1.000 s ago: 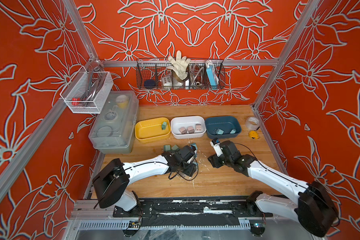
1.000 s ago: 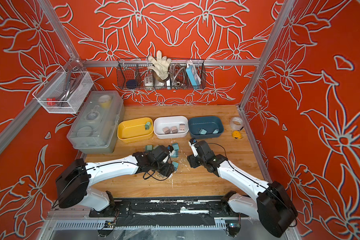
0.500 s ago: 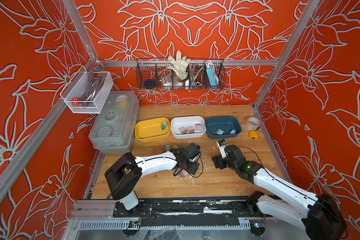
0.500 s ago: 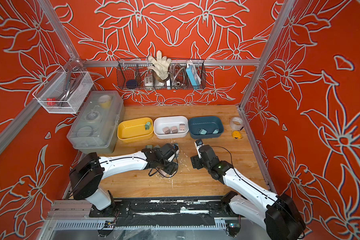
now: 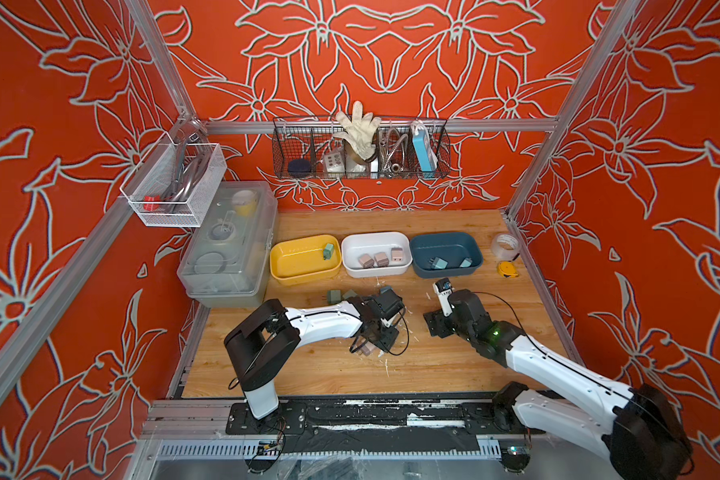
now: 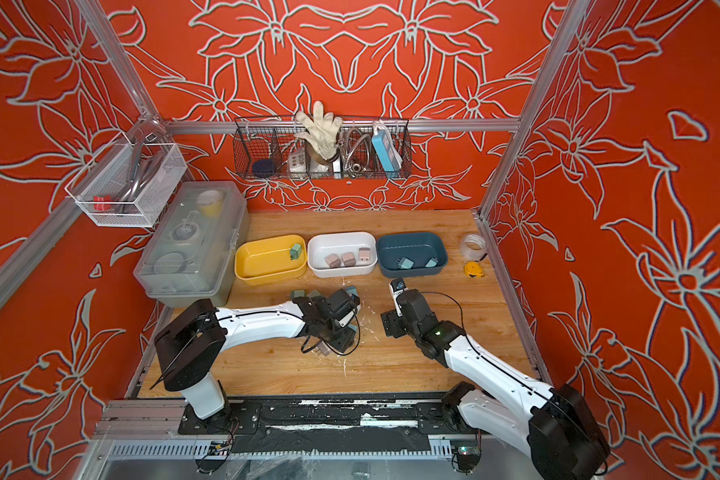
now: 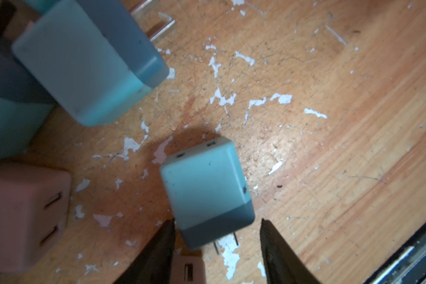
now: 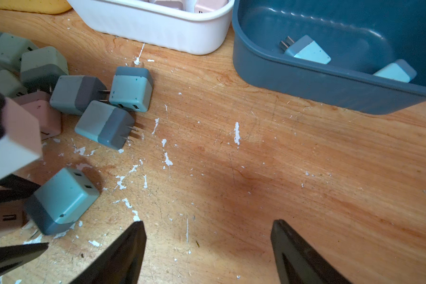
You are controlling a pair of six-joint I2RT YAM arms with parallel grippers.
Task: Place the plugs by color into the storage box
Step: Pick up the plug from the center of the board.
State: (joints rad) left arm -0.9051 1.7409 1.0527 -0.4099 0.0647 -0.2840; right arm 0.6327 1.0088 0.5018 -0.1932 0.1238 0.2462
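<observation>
Near-centre on the wooden table (image 5: 391,224), left gripper (image 7: 216,221) spread either side of a light blue plug (image 7: 204,182), gap on one side. Right gripper (image 8: 208,222) spread wide, empty, just near of the dark blue bin (image 8: 293,81).

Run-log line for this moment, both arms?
left gripper: open, straddling light blue plug | right gripper: open, empty, near blue bin | loose plugs: unsorted

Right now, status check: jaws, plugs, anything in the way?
Left jaws open, straddling a blue plug. Right jaws open, empty, near the blue bin. Pink plug crowding the left jaws.
</observation>
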